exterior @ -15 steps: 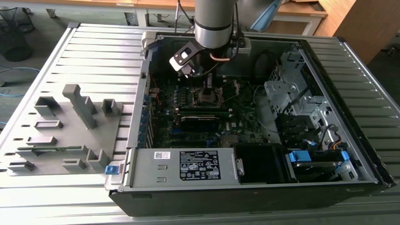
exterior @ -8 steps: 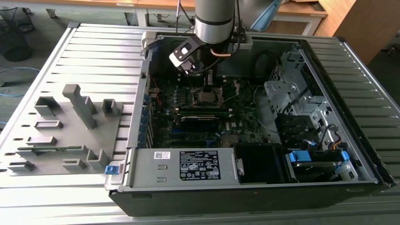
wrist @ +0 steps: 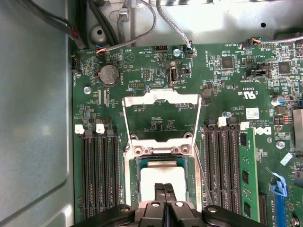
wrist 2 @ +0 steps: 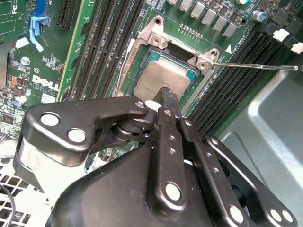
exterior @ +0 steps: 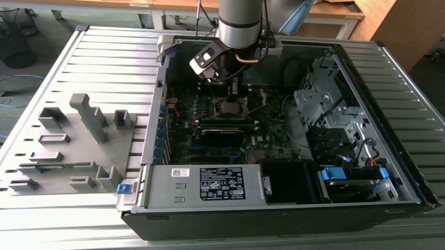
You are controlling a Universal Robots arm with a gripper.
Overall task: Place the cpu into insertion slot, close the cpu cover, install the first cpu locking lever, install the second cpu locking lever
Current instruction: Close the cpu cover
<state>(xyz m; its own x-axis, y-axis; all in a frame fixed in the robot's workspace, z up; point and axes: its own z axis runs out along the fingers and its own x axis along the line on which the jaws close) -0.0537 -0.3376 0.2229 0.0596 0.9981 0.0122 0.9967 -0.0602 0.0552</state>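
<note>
Jaws sit pressed together, with no gap I can make out and nothing clamped between them. My gripper (wrist: 165, 186) hangs tip-down over the cpu (wrist: 151, 175), which lies flat in its socket (wrist: 134, 164) on the green motherboard (wrist: 142, 71). In the second wrist view the gripper (wrist 2: 165, 91) has its tip at the silver-grey top of the cpu (wrist 2: 161, 75) (touching or just clear of it, I cannot tell). The cpu cover (wrist: 161, 97) is swung open off the chip, on the side of the socket away from the gripper, with board showing through its window. One thin locking lever (wrist 2: 255, 66) sticks out unlatched across the memory slots (wrist 2: 232, 90). In the exterior view the arm (exterior: 240, 21) reaches down into the open computer case (exterior: 278, 221), with a grey fixture tray (exterior: 70, 140) toward the exterior view's left.
</note>
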